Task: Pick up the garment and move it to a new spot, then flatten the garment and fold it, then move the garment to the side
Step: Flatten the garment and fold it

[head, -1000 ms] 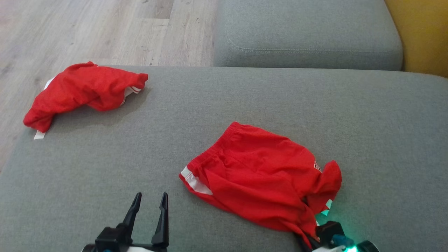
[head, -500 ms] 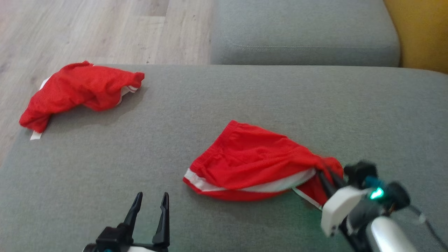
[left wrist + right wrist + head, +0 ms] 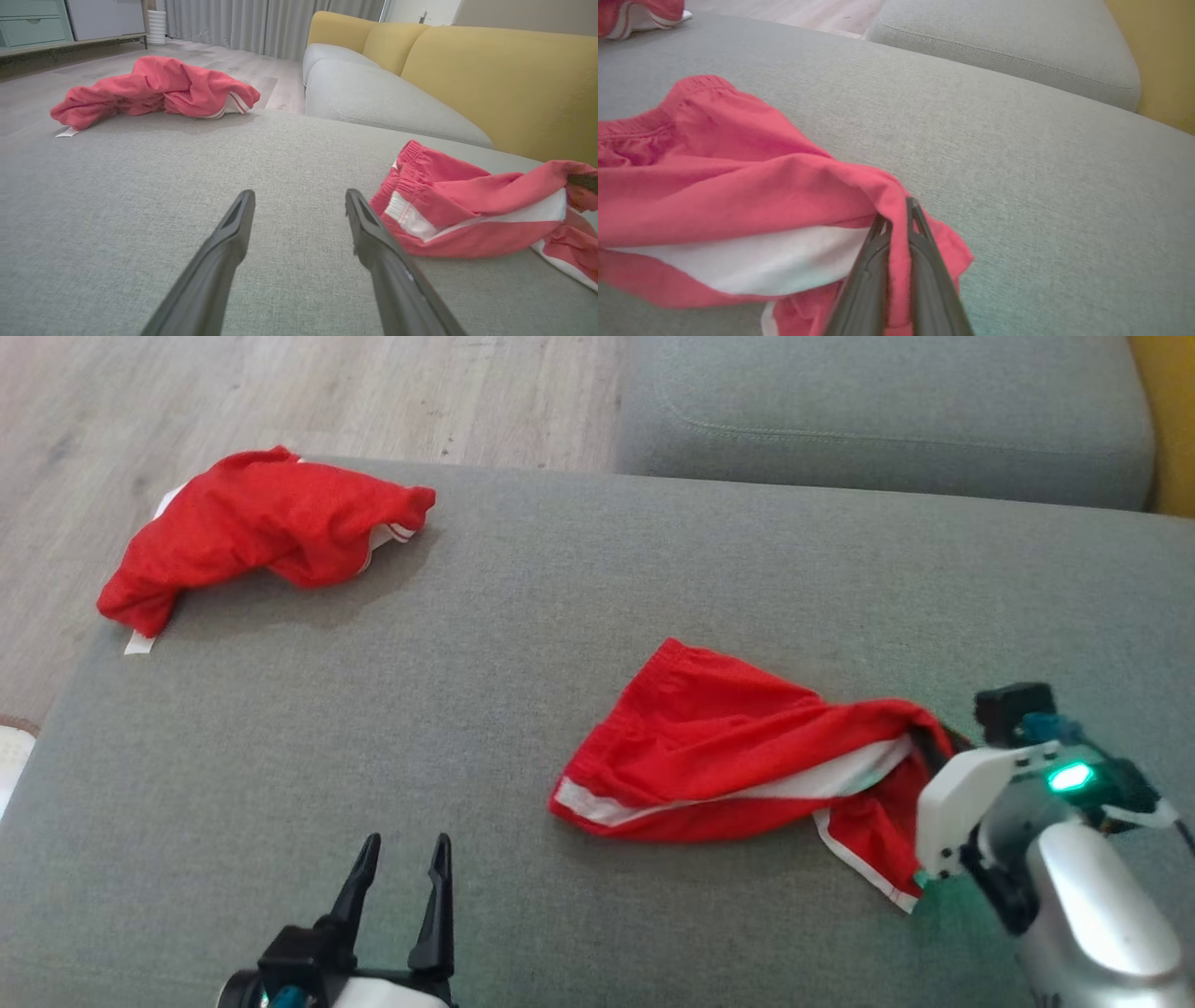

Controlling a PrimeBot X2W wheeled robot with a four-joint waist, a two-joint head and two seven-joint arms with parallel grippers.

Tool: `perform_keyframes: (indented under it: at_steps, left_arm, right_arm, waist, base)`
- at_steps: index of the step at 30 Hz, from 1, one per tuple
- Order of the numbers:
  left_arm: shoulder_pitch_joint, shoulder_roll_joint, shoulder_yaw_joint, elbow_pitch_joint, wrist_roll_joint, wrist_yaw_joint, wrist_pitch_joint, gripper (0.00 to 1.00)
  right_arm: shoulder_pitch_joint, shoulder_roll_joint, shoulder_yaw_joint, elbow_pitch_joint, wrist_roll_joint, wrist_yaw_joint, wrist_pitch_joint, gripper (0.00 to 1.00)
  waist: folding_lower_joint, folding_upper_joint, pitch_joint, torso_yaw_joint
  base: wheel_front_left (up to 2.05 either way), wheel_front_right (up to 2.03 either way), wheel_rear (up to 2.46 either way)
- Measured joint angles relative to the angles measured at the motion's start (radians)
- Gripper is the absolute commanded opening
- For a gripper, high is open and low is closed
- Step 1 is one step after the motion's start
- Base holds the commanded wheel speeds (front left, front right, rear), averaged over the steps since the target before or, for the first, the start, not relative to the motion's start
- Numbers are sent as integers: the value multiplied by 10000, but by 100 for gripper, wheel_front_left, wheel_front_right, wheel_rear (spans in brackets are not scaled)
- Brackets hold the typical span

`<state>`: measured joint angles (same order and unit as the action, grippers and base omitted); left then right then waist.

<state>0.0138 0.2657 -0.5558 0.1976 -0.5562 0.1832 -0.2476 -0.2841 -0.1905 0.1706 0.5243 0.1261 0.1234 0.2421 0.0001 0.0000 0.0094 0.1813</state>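
A red garment (image 3: 728,747) with white trim, a pair of shorts, lies on the grey sofa seat (image 3: 597,579), right of centre. My right gripper (image 3: 934,739) is shut on its right edge, pulling the cloth taut and a little off the seat. In the right wrist view the fingers (image 3: 920,242) pinch a red fold of the garment (image 3: 714,186), with a white band below. My left gripper (image 3: 403,847) stands open at the lower left, empty, a short way left of the garment (image 3: 467,210). Its fingertips (image 3: 245,200) hover over bare seat.
A second red garment (image 3: 261,527) lies crumpled at the seat's far left corner, by the wooden floor (image 3: 280,383). Another grey cushion (image 3: 887,411) sits beyond the seat. A yellow backrest (image 3: 490,79) rises at the right.
My right gripper has risen and swung right with the garment's edge, stretching the cloth and turning up its white band. The head camera has shifted. My left gripper has stayed still.
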Motion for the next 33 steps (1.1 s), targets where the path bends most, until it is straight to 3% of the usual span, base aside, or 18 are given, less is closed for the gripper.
perform_keyframes:
  at_steps: [1, 2, 11, 21, 27, 33]
  left_arm:
    - [-16, -2, 2, 13, 0, 0, 0, 100]
    - [-49, -2, 4, 42, 0, 0, 0, 100]
    - [-81, -33, 36, 63, 0, 13, -2, 100]
    - [-81, -61, 27, 52, 13, 0, -2, 100]
    - [-81, -107, 31, 48, 13, -75, -4, 100]
    - [-45, -157, 86, 173, 0, -84, -4, 100]
  right_arm:
    - [-100, -48, -90, 209, -56, 0, -71, 91]
    - [-188, -84, -174, 383, -92, 0, -153, 100]
    - [-317, 6, -775, 474, -127, 0, -1390, 100]
    - [818, 247, -1488, -1639, -313, 0, -1825, 100]
    - [2092, 989, -1799, -2961, -663, 0, -2115, 100]
    - [3006, 1379, -1850, -3515, -894, 0, -2531, 100]
  waist:
    - [0, 0, 16, 12]
    - [0, 0, 18, 6]
    - [-1, 0, -172, -557]
    - [-1, 0, -475, -1019]
    - [-1, 0, -732, -1150]
    - [-2, 0, -1005, -1225]
  base:
    - [0, 0, 0]
    - [0, 0, 0]
    - [0, 0, 0]
    - [0, 0, 0]
    - [0, 0, 0]
    - [0, 0, 0]
